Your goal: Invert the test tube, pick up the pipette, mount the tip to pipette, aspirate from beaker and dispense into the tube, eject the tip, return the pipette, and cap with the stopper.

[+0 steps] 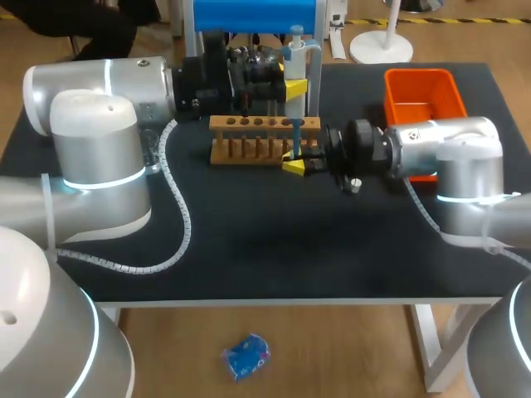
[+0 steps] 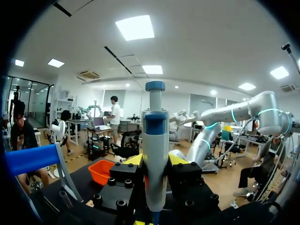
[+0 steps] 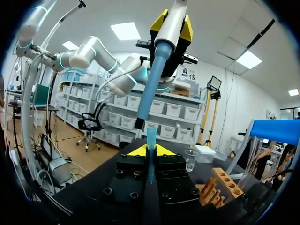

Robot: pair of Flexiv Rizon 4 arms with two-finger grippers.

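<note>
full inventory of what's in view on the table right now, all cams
pipette: 1, white with blue ends, upright over the rack's right end, held by the left gripper
pipette tip: 1, clear bluish, upright just below the pipette's nozzle, held by the right gripper
rack: 1, wooden, mid table
beaker: 1, clear, on the table ahead of the right gripper
bin: 1, orange, far right of the table
stand: 1, blue top, at the table's back edge
table: 1, black
left gripper: yellow tips, shut on the pipette
right gripper: yellow tips, shut on the pipette tip
</note>
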